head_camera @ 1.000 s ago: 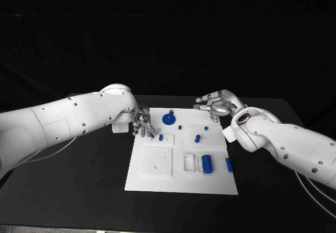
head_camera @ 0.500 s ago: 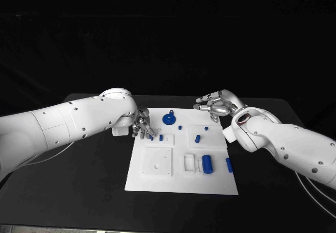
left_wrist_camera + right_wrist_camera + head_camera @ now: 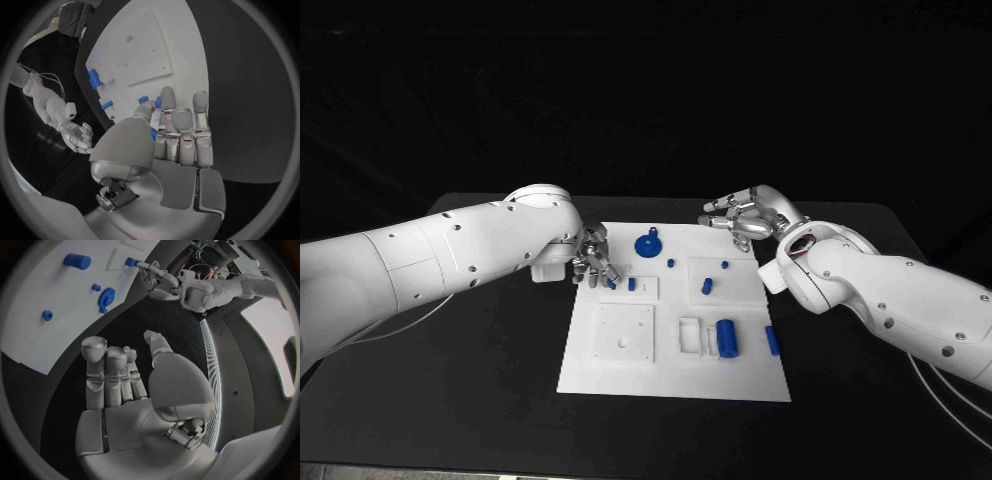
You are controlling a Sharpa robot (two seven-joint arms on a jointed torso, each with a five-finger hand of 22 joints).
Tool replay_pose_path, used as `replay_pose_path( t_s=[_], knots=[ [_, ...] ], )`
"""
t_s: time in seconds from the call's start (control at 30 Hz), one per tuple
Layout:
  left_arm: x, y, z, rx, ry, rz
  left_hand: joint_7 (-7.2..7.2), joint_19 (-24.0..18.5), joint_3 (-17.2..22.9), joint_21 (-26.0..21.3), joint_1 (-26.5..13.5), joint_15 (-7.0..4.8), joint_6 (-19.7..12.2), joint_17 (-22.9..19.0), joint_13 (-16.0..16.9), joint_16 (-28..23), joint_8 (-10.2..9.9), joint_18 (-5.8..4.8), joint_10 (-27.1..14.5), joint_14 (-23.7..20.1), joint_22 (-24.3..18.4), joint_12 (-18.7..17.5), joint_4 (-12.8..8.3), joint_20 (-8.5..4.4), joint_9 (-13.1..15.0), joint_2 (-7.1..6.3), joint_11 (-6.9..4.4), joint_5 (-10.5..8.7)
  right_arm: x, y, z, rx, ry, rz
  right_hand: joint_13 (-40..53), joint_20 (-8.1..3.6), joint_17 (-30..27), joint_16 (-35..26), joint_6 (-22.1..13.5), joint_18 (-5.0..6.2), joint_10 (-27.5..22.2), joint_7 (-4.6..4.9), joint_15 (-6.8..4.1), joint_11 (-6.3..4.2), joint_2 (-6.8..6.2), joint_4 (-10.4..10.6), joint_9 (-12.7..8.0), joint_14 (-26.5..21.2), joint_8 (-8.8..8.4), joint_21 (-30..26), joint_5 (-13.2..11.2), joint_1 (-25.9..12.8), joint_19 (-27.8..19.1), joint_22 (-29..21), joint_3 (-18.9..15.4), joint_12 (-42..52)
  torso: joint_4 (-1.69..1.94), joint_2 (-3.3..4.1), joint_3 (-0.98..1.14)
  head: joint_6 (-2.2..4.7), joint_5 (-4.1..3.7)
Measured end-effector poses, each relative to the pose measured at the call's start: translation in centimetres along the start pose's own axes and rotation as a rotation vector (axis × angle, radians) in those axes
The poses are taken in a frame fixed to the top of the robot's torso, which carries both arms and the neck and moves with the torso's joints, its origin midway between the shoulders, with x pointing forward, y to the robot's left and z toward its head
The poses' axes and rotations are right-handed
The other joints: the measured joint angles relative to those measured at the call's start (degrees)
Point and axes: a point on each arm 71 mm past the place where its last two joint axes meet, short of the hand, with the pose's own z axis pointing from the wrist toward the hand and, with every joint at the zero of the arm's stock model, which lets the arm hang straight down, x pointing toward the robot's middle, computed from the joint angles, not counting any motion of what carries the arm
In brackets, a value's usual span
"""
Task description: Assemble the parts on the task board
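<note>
1. Lying flat in the middle of the black table (image 3: 473, 400) is the white flat task board (image 3: 675, 375), with its long side running away from the robot.
2. The round blue wheel part (image 3: 648, 245) sits near the far left corner of the board.
3. The thick blue cylinder part (image 3: 727, 338) lies on its side in the near half, and its long way points away from the robot.
4. The thin blue bar part (image 3: 772, 340) lies just beside it, nearer the right edge, pointing the same way.
5. The left silver hand (image 3: 596, 262) is over the far left edge of the board. Its fingers are curled in close around a small blue peg part (image 3: 159, 103). I cannot tell if it really holds the peg.
6. The right silver hand (image 3: 744, 218) hangs over the far right corner of the board. Its fingers are bent and a little apart, and it holds nothing.
7. Since a second ago the left arm has barely moved. The right hand and the blue parts have stayed put.
</note>
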Motion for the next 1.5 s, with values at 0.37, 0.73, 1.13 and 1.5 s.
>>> replay_pose_path(
  t_s=[0.37,0.73,1.13,1.5],
  knots=[
    [0.05,-0.03,-0.02,0.001,-0.001,0.005,0.02,0.0,0.2,0.0,0.0,0.09,0.0,0.0,-0.1,0.0,0.0,0.00,0.1,0.1,0.0,0.0,0.1,0.00,-0.1,0.02,-0.09,-0.01,0.02,0.00,0.01,0.000,0.001,0.000,0.0,0.00,0.0,0.0,0.0,0.00,0.0,0.00,0.00,0.00,0.00,0.0,0.0,0.0,0.00,0.0,0.0,0.0,0.0,0.0,0.0,0.0,-0.03,0.01,0.03,0.05,0.06],
    [0.10,0.04,-0.05,0.001,0.002,0.008,0.03,0.0,0.3,0.0,0.1,0.15,0.0,0.0,-0.2,0.0,0.0,0.00,0.1,0.0,0.0,0.0,0.0,0.00,-0.4,0.08,-0.09,-0.08,0.01,-0.02,0.01,0.001,0.001,0.000,0.0,0.00,0.0,0.0,0.0,-0.01,0.0,0.00,0.00,0.01,0.00,0.2,0.0,0.0,0.00,0.0,0.0,0.0,0.0,0.0,0.2,0.0,-0.03,0.03,0.01,0.03,0.12],
    [0.13,0.06,-0.04,0.001,0.006,0.009,-0.14,0.0,0.3,0.0,0.1,0.28,0.1,0.0,-0.2,0.0,-0.1,0.00,0.1,0.1,0.0,0.0,0.0,0.00,-0.3,0.08,-0.10,0.03,0.01,-0.04,0.02,0.001,0.001,0.000,0.0,0.00,0.0,0.0,0.0,0.00,0.0,0.00,0.00,0.01,0.00,0.2,0.0,0.0,0.00,0.0,0.0,0.0,0.0,0.0,0.2,0.0,-0.03,0.03,0.01,0.04,0.15],
    [0.16,0.05,-0.04,0.001,0.008,0.010,-0.14,0.0,0.3,0.0,0.1,0.33,0.1,0.1,-0.3,0.0,-0.1,0.00,0.2,0.1,0.0,0.0,0.0,0.00,-0.3,0.07,-0.18,0.02,0.02,-0.04,0.02,0.001,0.002,0.000,0.0,0.00,0.0,0.0,0.0,0.00,0.1,0.00,0.00,0.10,0.00,0.2,0.0,0.0,0.00,0.0,0.0,0.0,0.0,0.0,0.2,0.0,-0.03,0.03,0.01,0.00,0.24]
  ],
)
